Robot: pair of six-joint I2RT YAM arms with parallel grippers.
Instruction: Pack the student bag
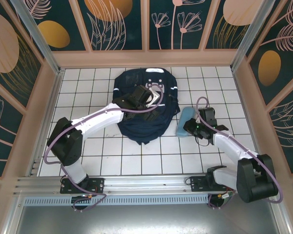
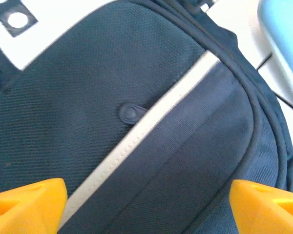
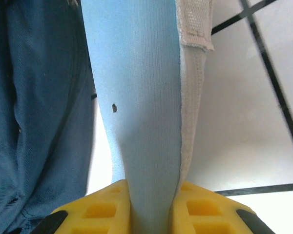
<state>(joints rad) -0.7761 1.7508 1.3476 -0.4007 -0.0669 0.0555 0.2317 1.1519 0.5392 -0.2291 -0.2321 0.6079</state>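
Now: student bag [image 1: 146,129] lies flat on the desk [image 1: 112,161], centred toward the far edge, long axis running far to near. Left tool [image 2: 146,207] hangs just above its front panel, beside the white stripe [image 2: 151,122]; jaws wide, nothing between them. Light blue pouch [image 3: 141,97] lies just beside the bag's right flank, long axis roughly parallel to the bag's. Right tool [image 3: 151,200] is pinched narrow on the pouch's near end, yellow fingers [image 3: 107,200] pressed against both faces.

Key relation: the bag lies to the left of the right tool, so the pouch has to travel leftward. The right arm carries; the left arm is nearer the bag.

Judgement: the bag needs an opening first. Cannot tell where the zip is, or whether it is open.
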